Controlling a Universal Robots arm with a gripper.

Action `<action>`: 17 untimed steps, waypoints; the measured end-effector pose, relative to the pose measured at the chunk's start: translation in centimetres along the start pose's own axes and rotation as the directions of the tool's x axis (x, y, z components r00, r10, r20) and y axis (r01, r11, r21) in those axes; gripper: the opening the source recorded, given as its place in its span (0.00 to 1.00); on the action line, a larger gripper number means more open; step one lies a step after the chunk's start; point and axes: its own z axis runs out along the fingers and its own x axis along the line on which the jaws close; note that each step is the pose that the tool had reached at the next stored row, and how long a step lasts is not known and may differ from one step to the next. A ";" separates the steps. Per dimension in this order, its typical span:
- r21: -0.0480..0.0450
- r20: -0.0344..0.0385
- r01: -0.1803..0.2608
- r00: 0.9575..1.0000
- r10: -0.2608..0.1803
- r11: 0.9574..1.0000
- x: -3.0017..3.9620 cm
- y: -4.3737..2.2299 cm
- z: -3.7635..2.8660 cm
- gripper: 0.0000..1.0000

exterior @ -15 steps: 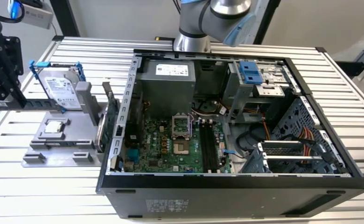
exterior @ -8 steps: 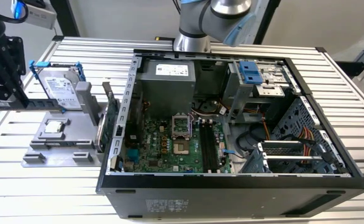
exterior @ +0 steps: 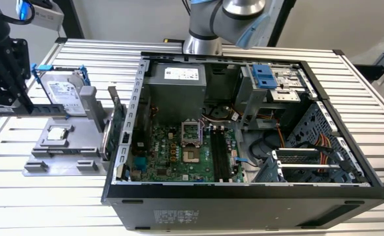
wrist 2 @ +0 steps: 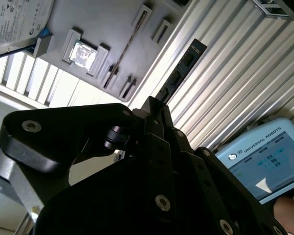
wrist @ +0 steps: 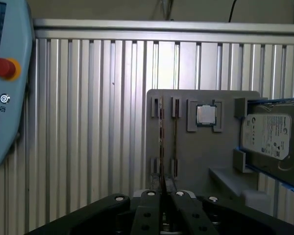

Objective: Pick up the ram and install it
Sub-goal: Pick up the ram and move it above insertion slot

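One gripper (wrist 2: 154,105), black, has its fingers pinched on the middle of the ram (wrist 2: 179,73), which juts out from between them as a thin dark stick. In the exterior view the ram lies level at the far left, off the table (exterior: 48,196), crossing in front of the hard drive (exterior: 67,91) and above the grey fixture (exterior: 80,152) that carries a CPU (exterior: 57,132). It is well apart from the open case (exterior: 244,196), where the motherboard (exterior: 172,157) shows its black slots (exterior: 219,155) bare. A green card (exterior: 117,125) stands on edge between fixture and case.
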 end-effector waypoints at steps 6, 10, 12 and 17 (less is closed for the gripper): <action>0.000 0.000 0.000 1.000 0.000 1.000 0.00 -0.28 -0.01 0.00; 0.000 0.000 0.000 1.000 0.000 1.000 0.01 -0.63 -0.02 0.00; 0.000 0.000 0.000 1.000 0.000 1.000 0.01 -0.85 -0.03 0.00; 0.000 0.000 0.000 1.000 0.000 1.000 0.02 -1.42 -0.04 0.00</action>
